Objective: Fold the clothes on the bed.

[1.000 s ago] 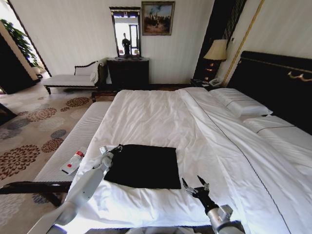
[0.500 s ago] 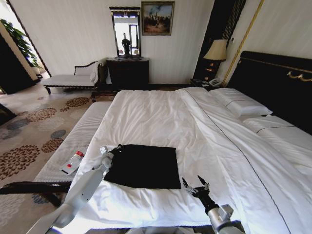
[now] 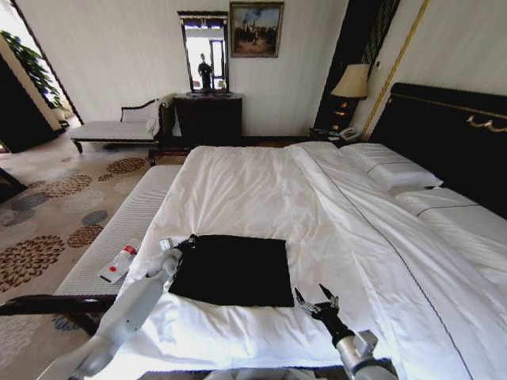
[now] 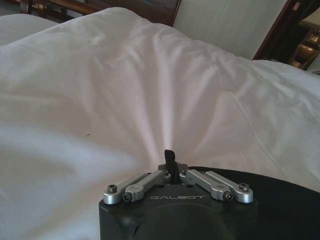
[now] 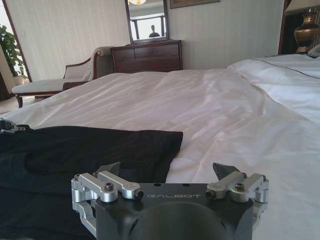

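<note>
Movement over the last second is slight: the left gripper [image 3: 181, 247] has edged left along the folded T-shirt [image 3: 234, 269], lower centre of the head frame on the bed [image 3: 261, 182], so the fold looks near done. Left wrist view shows its fingers [image 4: 171, 159] pinched together at the shirt's edge; right wrist view shows the right gripper [image 3: 317, 305] spread open, empty, just beside the shirt.

T-shirt [image 3: 234, 269] on bed [image 3: 261, 190], near edge
</note>
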Robot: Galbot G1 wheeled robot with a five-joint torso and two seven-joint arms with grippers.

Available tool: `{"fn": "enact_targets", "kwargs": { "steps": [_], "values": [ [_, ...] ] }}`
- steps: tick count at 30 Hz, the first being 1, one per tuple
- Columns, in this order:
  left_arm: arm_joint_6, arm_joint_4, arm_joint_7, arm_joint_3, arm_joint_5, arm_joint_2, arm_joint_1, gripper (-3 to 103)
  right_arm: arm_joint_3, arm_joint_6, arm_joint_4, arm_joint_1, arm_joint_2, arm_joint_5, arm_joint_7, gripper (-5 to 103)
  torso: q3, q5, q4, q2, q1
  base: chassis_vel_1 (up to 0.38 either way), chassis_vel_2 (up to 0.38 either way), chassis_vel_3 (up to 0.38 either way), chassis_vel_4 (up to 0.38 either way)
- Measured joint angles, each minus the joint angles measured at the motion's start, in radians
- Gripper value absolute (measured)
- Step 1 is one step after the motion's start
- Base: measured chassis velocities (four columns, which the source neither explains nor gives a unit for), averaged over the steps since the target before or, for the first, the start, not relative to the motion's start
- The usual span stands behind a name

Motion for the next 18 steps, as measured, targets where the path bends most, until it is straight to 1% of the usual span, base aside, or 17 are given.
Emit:
{"fn": "enact_targets", "kwargs": {
  "steps": [3, 6, 8, 9, 10, 12, 14, 18],
  "values": [
    [0.0, -0.01, -0.002, 0.002, 0.009, 0.0, 0.003, -1, 0.002, 0.0, 0.004, -0.003, 0.003, 0.0, -0.008, 100, 0.0, 0.0002, 0.0, 0.0, 0.0, 0.0, 0.0, 0.0, 0.0],
    [0.0, -0.023, -0.002, 0.008, 0.027, 0.003, 0.007, 12, 0.004, -0.002, 0.011, -0.01, 0.007, 0.001, -0.021, 100, 0.0, 0.0002, 0.0, 0.0, 0.0, 0.0, 0.0, 0.0, 0.0],
    [-0.001, -0.024, -0.002, 0.009, 0.032, 0.003, 0.007, 12, 0.004, -0.002, 0.012, -0.011, 0.007, 0.0, -0.022, 100, 0.0, 0.0002, -0.0001, 0.0, 0.0, 0.0, 0.0, 0.0, 0.0],
    [-0.002, -0.024, -0.002, 0.01, 0.04, 0.003, 0.007, 18, 0.005, -0.002, 0.014, -0.012, 0.007, 0.0, -0.022, 100, 0.0, 0.0001, -0.0001, 0.0, 0.0, 0.0, 0.0, 0.0, 0.0],
    [-0.003, -0.025, -0.002, 0.011, 0.045, 0.003, 0.007, 14, 0.007, -0.002, 0.016, -0.012, 0.005, 0.0, -0.022, 100, 0.0, 0.0, 0.0, 0.0, 0.0, 0.0, 0.0, 0.0, 0.0],
    [-0.005, -0.027, -0.002, 0.014, 0.053, 0.003, 0.008, 3, 0.01, -0.003, 0.019, -0.013, 0.002, 0.001, -0.022, 100, 0.0, 0.0001, 0.0, 0.0, 0.0, 0.0, 0.0, 0.0, 0.0],
    [-0.008, -0.028, -0.002, 0.016, 0.061, 0.002, 0.008, 2, 0.013, -0.003, 0.02, -0.015, 0.0, 0.002, -0.022, 100, 0.0, 0.0001, -0.0001, 0.0, 0.0, 0.0, 0.0, 0.0, 0.0],
    [-0.014, -0.034, -0.002, 0.022, 0.077, 0.003, 0.008, 2, 0.014, -0.003, 0.02, -0.015, 0.001, 0.002, -0.022, 100, 0.0, 0.0, -0.0001, 0.0, 0.0, 0.0, 0.0, 0.0, 0.0]
  ]
}}
